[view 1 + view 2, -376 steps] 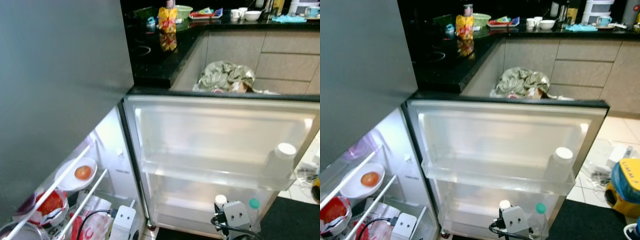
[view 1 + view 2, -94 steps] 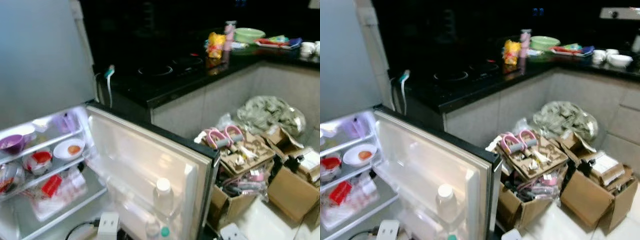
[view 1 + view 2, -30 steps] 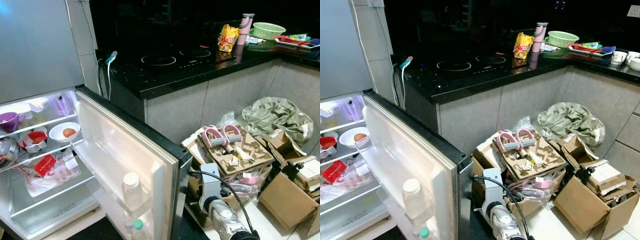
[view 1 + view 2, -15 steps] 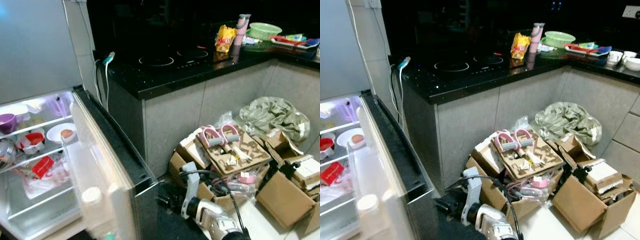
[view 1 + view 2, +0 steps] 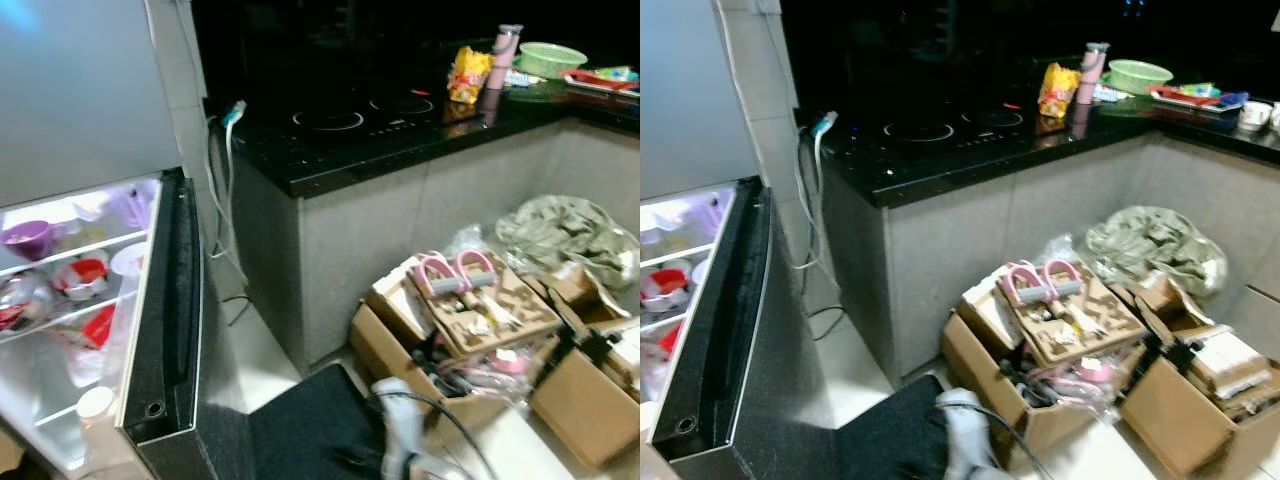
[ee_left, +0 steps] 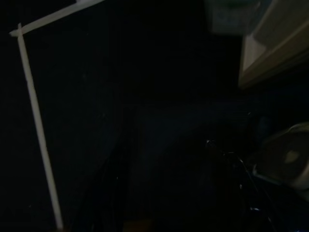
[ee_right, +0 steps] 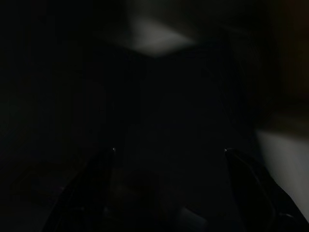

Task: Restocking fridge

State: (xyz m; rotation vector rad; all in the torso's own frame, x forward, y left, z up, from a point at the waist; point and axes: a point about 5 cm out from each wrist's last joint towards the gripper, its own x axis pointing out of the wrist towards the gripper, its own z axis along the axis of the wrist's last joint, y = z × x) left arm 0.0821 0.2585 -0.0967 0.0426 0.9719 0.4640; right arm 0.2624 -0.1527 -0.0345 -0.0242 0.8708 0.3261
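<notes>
Right gripper: the right wrist view is very dark, but two long black fingers can be made out standing wide apart with nothing between them; the arm's blurred silver forearm hangs low over the floor.
Left gripper: its wrist view is too dark to tell how the fingers stand.
Fridge door: the dark-edged grey fridge door is seen edge-on, still open about square to the fridge; I judge it is being closed.
Door load: a white-capped clear bottle sits in the door's inner rack, upright so the cap stays up.
Shelves: in the lit white fridge interior a purple cup and a red-and-white bowl rest on wire shelves, near the front where they can be reached.
Floor: a black floor mat lies just beside the door's foot.
Beyond: open brown cardboard boxes of clutter stand against the grey counter base, well apart from the door's swing.
Counter: a yellow snack bag stands on the black glossy countertop.
Progress: restocking looks near its end.
</notes>
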